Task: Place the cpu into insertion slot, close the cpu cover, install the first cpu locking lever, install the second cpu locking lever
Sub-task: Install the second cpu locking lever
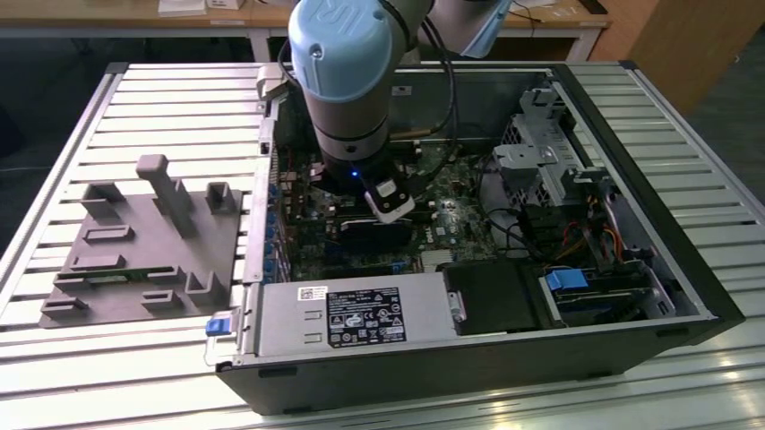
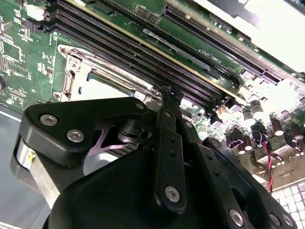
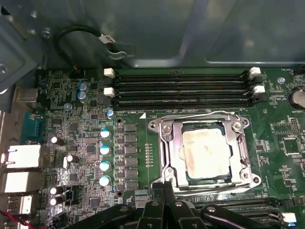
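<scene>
In the exterior view the grey-and-pale-blue jointed robot arm [image 1: 344, 81] reaches steeply down into the open black computer case [image 1: 669, 296], which lies on its side on the slatted metal tabletop [image 1: 179, 90]; its wrist ends low over the green circuit board [image 1: 449, 224], near the middle of the case. The black two-fingered gripper [image 3: 164, 188] hangs just at the near rim of the square socket with a thin metal rim [image 3: 205, 148]; in both wrist views the fingers [image 2: 169, 143] lie pressed together, with nothing visibly between them; whether the tips touch the socket's rim or its wire lever cannot be told. Beyond the fingertips, the flat square chip with a pale silver-grey top [image 3: 206, 152] sits in the socket, and the thin silver metal frame plate [image 3: 167, 143] lies down flat around it, the chip showing through its window. Farther still run the long black memory slots [image 3: 181, 88]. On the tabletop towards the exterior view's left stands a grey plastic holder block [image 1: 143, 242].
</scene>
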`<act>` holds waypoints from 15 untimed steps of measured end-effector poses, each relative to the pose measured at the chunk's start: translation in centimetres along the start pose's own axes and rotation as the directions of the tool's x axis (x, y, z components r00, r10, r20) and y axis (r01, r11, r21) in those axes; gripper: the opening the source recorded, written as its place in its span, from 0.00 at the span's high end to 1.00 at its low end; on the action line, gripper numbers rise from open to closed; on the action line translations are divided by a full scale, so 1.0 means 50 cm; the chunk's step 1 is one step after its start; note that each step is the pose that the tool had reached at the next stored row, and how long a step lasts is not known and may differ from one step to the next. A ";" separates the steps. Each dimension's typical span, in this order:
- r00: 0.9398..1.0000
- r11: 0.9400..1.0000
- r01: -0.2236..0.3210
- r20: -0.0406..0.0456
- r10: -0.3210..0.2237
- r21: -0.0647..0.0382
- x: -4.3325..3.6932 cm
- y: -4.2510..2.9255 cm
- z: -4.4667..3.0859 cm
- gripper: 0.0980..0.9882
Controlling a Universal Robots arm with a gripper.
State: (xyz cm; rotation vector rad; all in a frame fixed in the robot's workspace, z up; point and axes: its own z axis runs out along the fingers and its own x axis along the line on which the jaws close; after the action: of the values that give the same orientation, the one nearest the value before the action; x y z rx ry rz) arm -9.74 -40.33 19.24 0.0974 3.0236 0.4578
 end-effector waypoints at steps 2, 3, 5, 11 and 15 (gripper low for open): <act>1.000 1.000 0.000 0.000 0.000 0.000 0.000 0.001 0.002 1.00; 1.000 1.000 0.000 0.000 0.000 0.000 0.001 0.001 0.002 1.00; 1.000 1.000 0.001 0.000 -0.001 0.001 0.002 0.002 0.003 1.00; 1.000 1.000 0.002 0.000 -0.002 0.011 0.006 0.003 0.008 1.00; 1.000 1.000 0.003 0.000 -0.003 0.015 0.009 0.004 0.011 1.00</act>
State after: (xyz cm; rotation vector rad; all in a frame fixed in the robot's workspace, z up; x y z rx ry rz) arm -10.12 -39.95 18.75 0.0943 3.0269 0.4349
